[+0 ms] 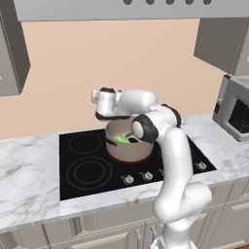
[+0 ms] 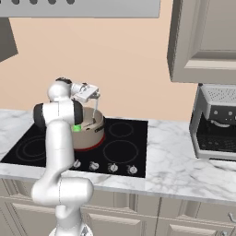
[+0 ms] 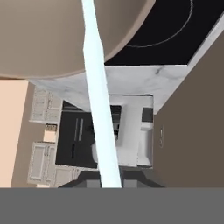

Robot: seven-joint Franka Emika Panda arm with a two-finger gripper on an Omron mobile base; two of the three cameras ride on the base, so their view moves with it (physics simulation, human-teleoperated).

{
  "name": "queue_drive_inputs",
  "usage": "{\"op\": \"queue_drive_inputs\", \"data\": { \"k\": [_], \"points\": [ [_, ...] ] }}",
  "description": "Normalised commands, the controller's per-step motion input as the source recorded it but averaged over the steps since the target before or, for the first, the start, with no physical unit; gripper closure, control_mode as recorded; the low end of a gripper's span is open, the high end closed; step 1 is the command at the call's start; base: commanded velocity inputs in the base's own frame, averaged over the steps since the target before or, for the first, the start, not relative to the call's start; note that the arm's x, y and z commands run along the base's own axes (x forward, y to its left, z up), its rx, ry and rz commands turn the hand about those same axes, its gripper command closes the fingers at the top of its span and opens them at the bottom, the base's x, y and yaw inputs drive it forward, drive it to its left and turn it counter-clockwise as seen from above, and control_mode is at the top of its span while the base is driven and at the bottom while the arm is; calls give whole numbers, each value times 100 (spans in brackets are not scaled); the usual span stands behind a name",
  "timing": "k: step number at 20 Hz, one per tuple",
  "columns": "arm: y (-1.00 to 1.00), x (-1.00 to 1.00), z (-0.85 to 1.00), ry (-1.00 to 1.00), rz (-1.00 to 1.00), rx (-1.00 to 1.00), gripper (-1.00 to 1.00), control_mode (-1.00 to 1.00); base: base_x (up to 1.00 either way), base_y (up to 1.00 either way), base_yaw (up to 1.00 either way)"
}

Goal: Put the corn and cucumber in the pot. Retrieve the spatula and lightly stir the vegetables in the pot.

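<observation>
White-veined marble counter point(image 1: 29, 194) carrying a glossy black glass cooktop point(image 1: 85, 168). On the cooktop, toward its middle, sits the round beige-tan pot point(image 1: 127, 146), pale-rimmed. End effector point(image 2: 94, 96) just above the pot's rim, clamped narrow on the thin white straight handle of the spatula point(image 2: 95, 109). Handle's long axis runs near-vertical, down from the end effector into the pot. Bright green cucumber point(image 1: 121, 139) inside the pot, smooth, plump; likely stirring stage.

Pot point(image 1: 127, 146) blocks 1 burner — 4 burners of the cooktop point(image 1: 78, 170) free.
</observation>
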Motion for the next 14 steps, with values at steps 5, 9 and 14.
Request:
{"op": "queue_drive_inputs", "data": {
  "k": [5, 9, 14],
  "points": [
    [-18, -60, 0, 1, 15, 0, 100, -100, 0, 0, 0],
    [0, -32, 0, 11, 23, -3, 100, -100, 0, 0, 0],
    [0, -27, 8, 10, 24, -1, 100, -100, 0, 0, 0]
  ]
}}
